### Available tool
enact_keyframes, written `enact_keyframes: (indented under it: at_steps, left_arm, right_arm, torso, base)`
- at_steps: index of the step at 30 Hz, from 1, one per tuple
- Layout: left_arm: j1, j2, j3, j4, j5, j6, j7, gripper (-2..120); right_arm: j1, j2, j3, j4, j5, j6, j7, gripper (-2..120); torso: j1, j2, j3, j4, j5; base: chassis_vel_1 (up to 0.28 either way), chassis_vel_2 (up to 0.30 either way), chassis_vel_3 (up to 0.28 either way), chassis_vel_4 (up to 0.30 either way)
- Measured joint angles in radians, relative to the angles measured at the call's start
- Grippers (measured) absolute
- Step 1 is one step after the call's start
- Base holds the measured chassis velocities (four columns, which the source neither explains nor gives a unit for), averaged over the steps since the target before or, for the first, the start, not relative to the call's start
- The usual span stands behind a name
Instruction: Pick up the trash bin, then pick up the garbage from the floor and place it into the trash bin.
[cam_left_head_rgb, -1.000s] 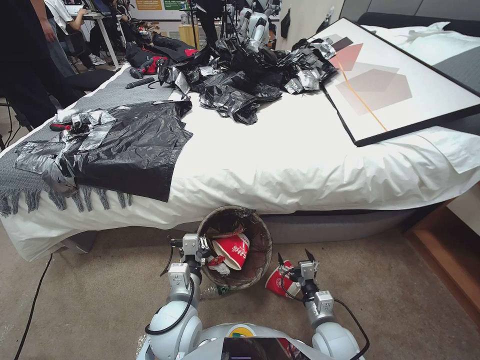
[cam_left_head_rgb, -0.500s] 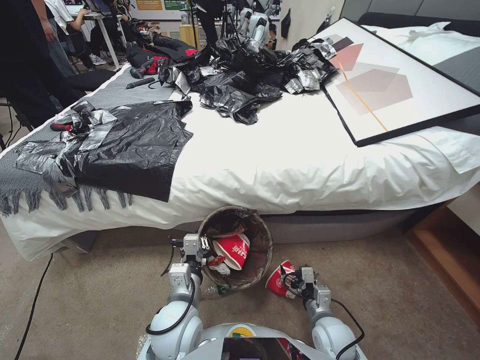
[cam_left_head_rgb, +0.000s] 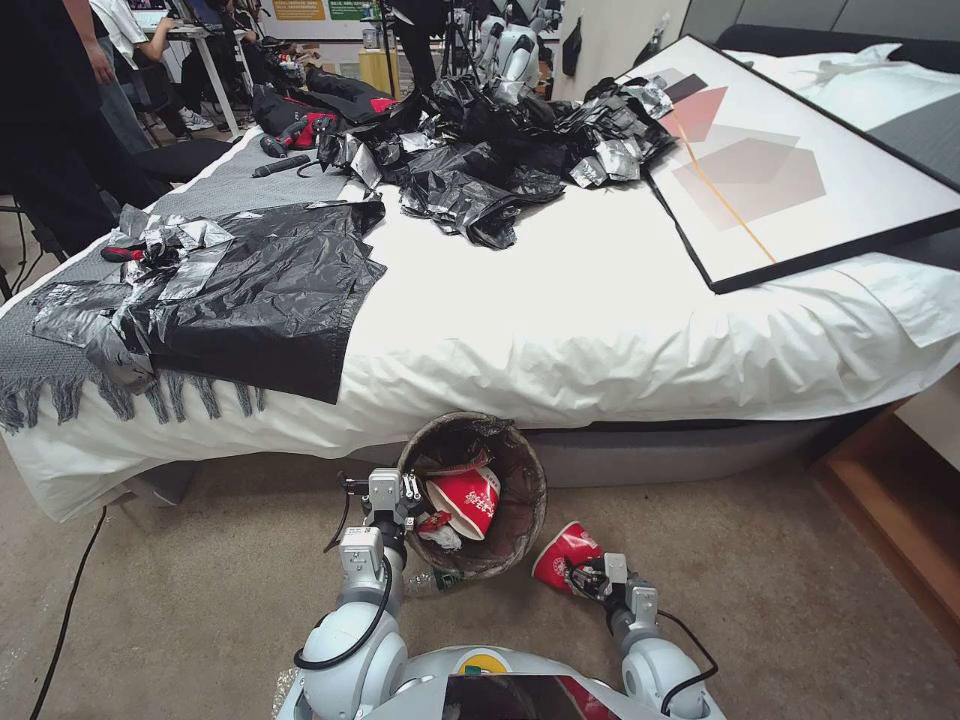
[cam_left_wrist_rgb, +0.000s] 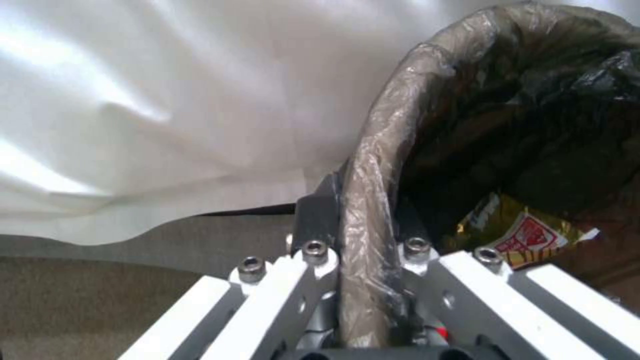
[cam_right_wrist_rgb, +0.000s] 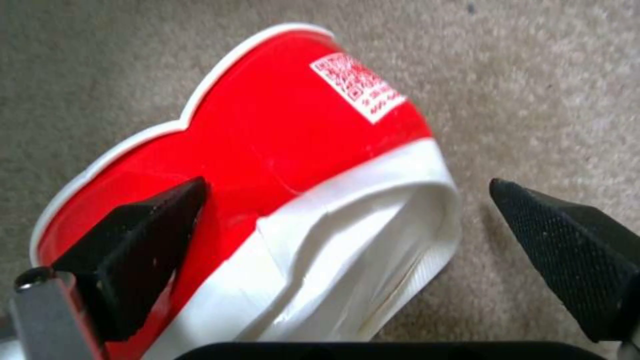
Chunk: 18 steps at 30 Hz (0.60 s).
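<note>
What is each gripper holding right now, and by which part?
The left gripper pinches the trash bin by its bag-covered rim. The right gripper holds nothing; its open fingers straddle the red cup on the floor.

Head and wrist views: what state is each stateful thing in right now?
Trash bin: held upright off the carpet, bag-lined, partly filled.
Left gripper: shut on the bin's rim.
Right gripper: open, fingers either side of the cup.
Red cup: lying on its side on the floor, dented, not yet gripped.
</note>
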Motion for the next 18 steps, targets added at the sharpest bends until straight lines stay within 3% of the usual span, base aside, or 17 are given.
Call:
enact_keyframes:
  at_steps: [12, 18]
  left_arm:
    - [-0.001, -0.001, 0.000, 0.001, 0.000, 0.001, 0.000, 3]
    - [-0.001, -0.001, -0.002, 0.001, 0.000, 0.001, 0.000, 3]
  right_arm:
    - [0.010, 0.012, 0.000, -0.049, 0.018, -0.002, 0.002, 100]
    - [0.010, 0.016, 0.000, -0.063, 0.017, 0.012, -0.010, 86]
  torso:
    - [0.000, 0.000, 0.000, -0.0001, -0.0004]
    - [0.000, 0.000, 0.000, -0.0001, -0.0002]
  base:
    - [0.000, 0.000, 0.000, 0.000]
    - [0.000, 0.000, 0.000, 0.000]
